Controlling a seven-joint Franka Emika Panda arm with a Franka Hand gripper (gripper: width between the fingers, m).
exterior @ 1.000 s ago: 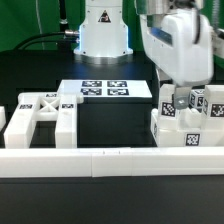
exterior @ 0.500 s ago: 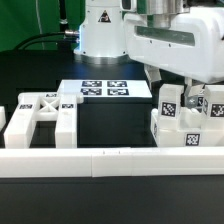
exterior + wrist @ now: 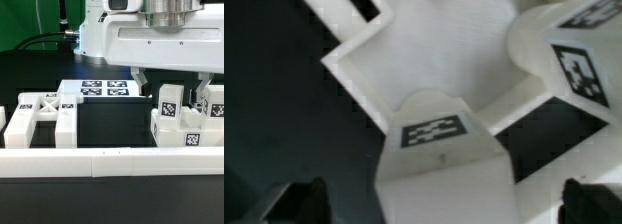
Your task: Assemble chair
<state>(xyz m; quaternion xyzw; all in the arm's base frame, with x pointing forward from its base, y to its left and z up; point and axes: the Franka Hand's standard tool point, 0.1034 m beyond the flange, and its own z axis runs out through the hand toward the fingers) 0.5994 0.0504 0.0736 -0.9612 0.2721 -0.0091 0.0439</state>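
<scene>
**Ext. view:** The gripper [image 3: 172, 92] is seen low over the exterior view's right side, its wide white body filling the upper right of the pic. Its two dark fingers [image 3: 144, 82] are spread wide apart and nothing is clamped. An upright chair post [image 3: 170, 101] w/ a black-and-white tag is framed between them. Whether a finger touches the post can't be told from this angle. The post stands in a cluster of chair parts [image 3: 188, 132], white and mostly tagged, packed close together just behind the front border rail [image 3: 100, 160]. Another chair piece, an open frame [image 3: 38, 115] w/ tags on its top face, is set at the exterior view's left. It is also just behind the rail and well apart from the cluster. The marker board [image 3: 104, 90] lies flat on the black table [image 3: 110, 125], further back, btw. the frame and the cluster and in front of the white robot base [image 3: 100, 30].

**Wrist view:** The chair post [image 3: 438, 140] is seen from above, tag facing the cam. It sits btw. the two dark fingertips [image 3: 299, 200], which show at opposite sides w/ a clear gap to the post on each side. So the gripper [image 3: 441, 205] is open and nothing is gripped. A second tagged part [image 3: 580, 60], rounded at its edge, is seen just beside the post. More white angular chair surfaces [image 3: 393, 60] are seen past the post, w/ the dark table [image 3: 260, 100] beyond them.
</scene>
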